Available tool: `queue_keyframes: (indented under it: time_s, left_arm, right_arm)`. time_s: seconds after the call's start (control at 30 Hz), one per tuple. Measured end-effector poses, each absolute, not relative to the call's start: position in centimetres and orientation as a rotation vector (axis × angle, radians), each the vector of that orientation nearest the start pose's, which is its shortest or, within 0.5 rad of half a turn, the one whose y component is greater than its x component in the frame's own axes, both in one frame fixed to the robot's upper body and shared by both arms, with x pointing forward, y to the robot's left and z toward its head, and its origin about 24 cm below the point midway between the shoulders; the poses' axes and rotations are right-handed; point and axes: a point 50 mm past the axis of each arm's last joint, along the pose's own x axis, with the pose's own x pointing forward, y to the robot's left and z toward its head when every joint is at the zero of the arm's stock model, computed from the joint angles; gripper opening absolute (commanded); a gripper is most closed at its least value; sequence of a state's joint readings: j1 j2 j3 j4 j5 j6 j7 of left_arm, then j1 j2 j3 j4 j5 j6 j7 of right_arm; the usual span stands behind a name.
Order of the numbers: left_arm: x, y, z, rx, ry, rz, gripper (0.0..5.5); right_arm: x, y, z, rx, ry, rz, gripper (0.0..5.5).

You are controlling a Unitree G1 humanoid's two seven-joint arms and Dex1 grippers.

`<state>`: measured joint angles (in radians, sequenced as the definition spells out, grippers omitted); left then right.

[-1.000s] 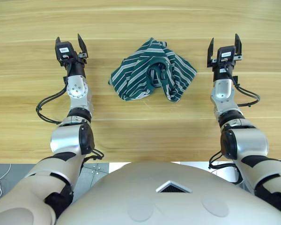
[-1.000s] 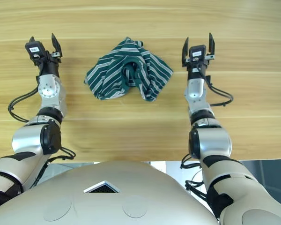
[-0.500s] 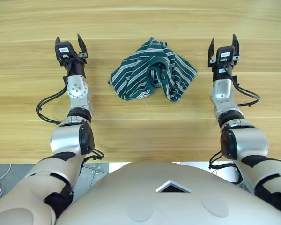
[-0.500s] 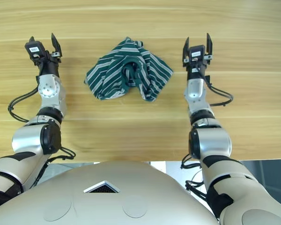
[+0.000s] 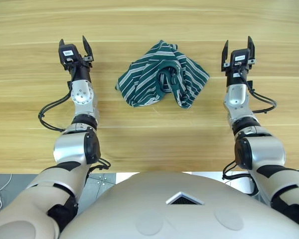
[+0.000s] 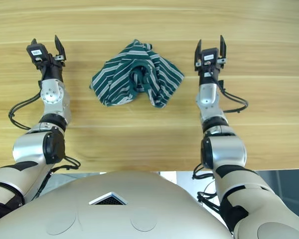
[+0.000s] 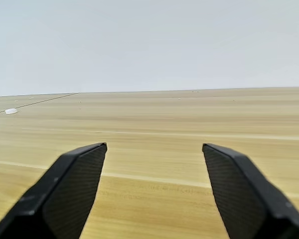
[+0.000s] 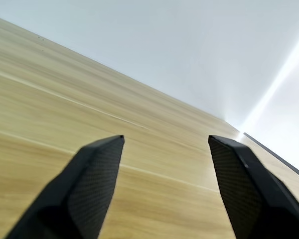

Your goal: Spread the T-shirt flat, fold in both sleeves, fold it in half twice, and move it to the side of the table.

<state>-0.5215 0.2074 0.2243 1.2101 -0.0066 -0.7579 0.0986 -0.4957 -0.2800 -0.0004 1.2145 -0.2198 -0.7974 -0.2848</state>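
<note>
A dark green T-shirt with white stripes (image 5: 163, 74) lies crumpled in a heap on the wooden table (image 5: 149, 129), between my two arms. My left gripper (image 5: 73, 43) rests to the shirt's left, apart from it, fingers spread open and holding nothing. My right gripper (image 5: 237, 44) sits to the shirt's right, also open and holding nothing. In the left wrist view the two dark fingers (image 7: 70, 194) frame bare table. The right wrist view likewise has its fingers (image 8: 92, 191) wide apart over bare wood.
The table's near edge (image 5: 149, 172) runs just in front of my body. Bare wood stretches far beyond the shirt and out to both sides. A pale wall (image 7: 149, 45) stands behind the table's far edge.
The right gripper has closed slightly but stayed where it was. The shirt and the left arm have not moved.
</note>
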Motion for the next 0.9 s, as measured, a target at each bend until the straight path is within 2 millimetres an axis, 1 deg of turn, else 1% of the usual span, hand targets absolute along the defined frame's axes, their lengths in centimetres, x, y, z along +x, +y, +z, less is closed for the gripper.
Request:
queue_keyframes:
  time_s: [0.57, 0.7, 0.9]
  left_arm:
    - [30.85, 22.55, 0.67, 0.102, -0.089, 0.257, 3.56]
    - [30.86, 22.54, 0.67, 0.102, -0.089, 0.256, 3.56]
    - [30.88, 22.33, 0.64, 0.079, -0.091, 0.232, 3.56]
  right_arm:
    - [30.37, -21.51, 0.42, -0.424, -0.118, -0.123, 3.14]
    - [30.37, -21.52, 0.42, -0.423, -0.118, -0.124, 3.68]
    - [30.36, -21.54, 0.45, -0.424, -0.122, -0.13, 3.74]
